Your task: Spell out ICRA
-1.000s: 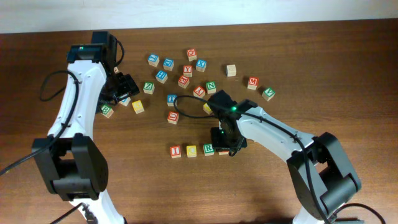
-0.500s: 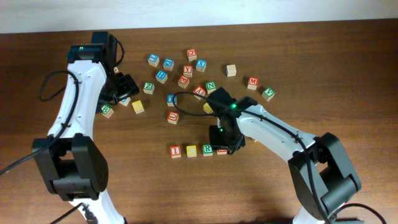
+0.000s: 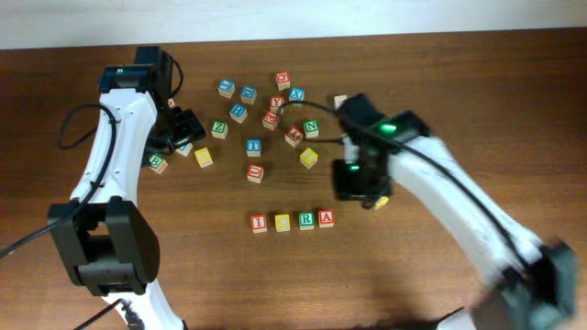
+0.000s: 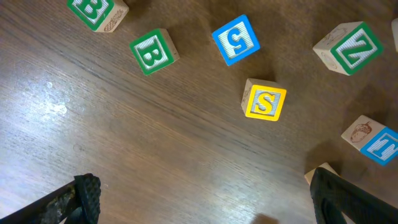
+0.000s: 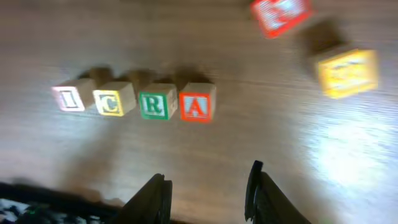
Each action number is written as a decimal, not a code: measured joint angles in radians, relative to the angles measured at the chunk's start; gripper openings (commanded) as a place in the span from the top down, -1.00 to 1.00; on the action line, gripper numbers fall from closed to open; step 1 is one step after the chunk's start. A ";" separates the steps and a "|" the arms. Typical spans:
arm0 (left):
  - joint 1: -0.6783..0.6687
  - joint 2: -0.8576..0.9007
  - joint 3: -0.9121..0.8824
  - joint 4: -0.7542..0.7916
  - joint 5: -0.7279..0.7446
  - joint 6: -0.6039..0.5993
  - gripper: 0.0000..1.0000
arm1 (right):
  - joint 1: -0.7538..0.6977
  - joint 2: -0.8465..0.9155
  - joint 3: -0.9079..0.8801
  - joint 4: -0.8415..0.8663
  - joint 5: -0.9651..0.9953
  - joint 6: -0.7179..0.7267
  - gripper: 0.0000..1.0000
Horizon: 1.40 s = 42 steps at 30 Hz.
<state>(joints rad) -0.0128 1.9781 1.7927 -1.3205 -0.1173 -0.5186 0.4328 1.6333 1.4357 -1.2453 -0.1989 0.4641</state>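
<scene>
Near the ICRA row (image 3: 293, 221), right hand (image 5: 208, 178) empty, half-spread; left hand (image 4: 204, 182) empty, spread wide.

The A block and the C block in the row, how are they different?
The A block is printed red; the C block is yellow. The A block ends the row, beside only the R block; the C block sits between the I block and the R block. Both are small wooden cubes, letters facing up.
</scene>
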 measured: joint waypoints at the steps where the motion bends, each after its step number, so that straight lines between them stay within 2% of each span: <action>1: 0.000 0.000 0.000 0.000 0.000 0.000 -0.98 | -0.029 -0.114 0.005 -0.032 0.035 -0.003 -0.25; 4: 0.000 0.000 0.000 -0.001 0.000 0.000 -0.98 | -0.070 -0.371 0.019 -0.114 0.153 -0.011 -0.33; 6: 0.000 0.000 0.000 0.000 0.001 0.000 -0.98 | -0.071 -0.449 0.021 -0.156 0.212 -0.012 -0.35; 7: 0.000 0.000 0.000 0.000 0.000 0.000 -0.98 | -0.071 -0.457 0.021 -0.177 0.235 -0.012 -0.56; 10: 0.000 0.000 0.000 0.000 0.016 0.000 -0.98 | -0.071 -0.417 0.016 -0.180 0.254 -0.016 -0.63; 12: 0.000 0.000 0.000 -0.015 0.094 0.014 -0.98 | -0.071 -0.399 0.014 -0.175 0.255 -0.015 -0.62; 14: -0.002 0.000 0.000 -0.035 0.206 0.104 -0.98 | -0.071 -0.388 0.013 -0.174 0.255 -0.015 -0.62; 15: -0.014 0.000 -0.001 -0.098 0.282 0.196 -0.98 | -0.071 -0.375 0.008 -0.166 0.255 -0.015 -0.61; 16: -0.031 0.000 -0.003 -0.138 0.314 0.252 -0.98 | -0.071 -0.364 -0.005 -0.151 0.255 -0.015 -0.53; 18: -0.095 0.000 -0.024 -0.192 0.371 0.347 -0.98 | -0.071 -0.310 -0.055 -0.111 0.255 -0.016 -0.50; 21: -0.188 -0.003 -0.038 -0.179 0.404 0.402 -0.98 | -0.071 -0.197 -0.103 -0.086 0.252 -0.015 -0.50; 23: -0.213 -0.028 -0.043 -0.171 0.410 0.414 -0.98 | -0.071 -0.126 -0.105 -0.075 0.251 -0.015 -0.62; 24: -0.222 -0.072 -0.047 -0.172 0.410 0.418 -0.98 | -0.071 -0.087 -0.106 -0.054 0.251 -0.012 -0.89; 25: -0.225 -0.133 -0.048 -0.179 0.399 0.414 -0.98 | -0.071 -0.071 -0.106 -0.043 0.251 -0.016 -0.97; 28: -0.227 -0.314 -0.048 -0.244 0.287 0.332 -0.98 | -0.071 -0.063 -0.107 -0.010 0.251 -0.016 -0.97; 31: -0.257 -0.459 -0.116 -0.214 0.224 0.266 -0.98 | -0.071 -0.062 -0.107 0.020 0.251 -0.019 -0.97; 32: -0.270 -0.479 -0.166 -0.188 0.214 0.250 -0.98 | -0.071 -0.062 -0.107 0.021 0.251 -0.026 -0.93; 33: -0.279 -0.486 -0.228 -0.141 0.209 0.237 -0.98 | -0.072 -0.062 -0.107 0.025 0.246 -0.040 -0.71; 34: -0.282 -0.485 -0.306 -0.074 0.204 0.229 -0.96 | -0.077 -0.062 -0.107 0.028 0.228 -0.059 -0.38; 35: -0.282 -0.466 -0.401 -0.005 0.195 0.221 -0.59 | -0.089 -0.061 -0.108 0.029 0.201 -0.089 -0.10; 36: -0.282 -0.454 -0.445 0.019 0.193 0.216 -0.45 | -0.104 -0.059 -0.107 0.027 0.177 -0.107 0.09; 39: -0.281 -0.450 -0.632 0.180 0.179 0.204 0.39 | -0.164 -0.034 -0.108 0.020 0.143 -0.151 0.42; 40: -0.282 -0.450 -0.669 0.203 0.168 0.201 0.69 | -0.171 -0.019 -0.112 0.022 0.137 -0.154 0.43; 41: -0.281 -0.449 -0.689 0.222 0.153 0.193 0.81 | -0.170 -0.010 -0.122 0.027 0.129 -0.157 0.52; 42: -0.280 -0.449 -0.714 0.255 0.118 0.170 0.81 | -0.170 -0.003 -0.150 0.058 0.118 -0.161 0.79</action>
<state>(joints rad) -0.2932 1.5288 1.0786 -1.0657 0.0006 -0.3485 0.2630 1.6299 1.2854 -1.1873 -0.0811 0.3035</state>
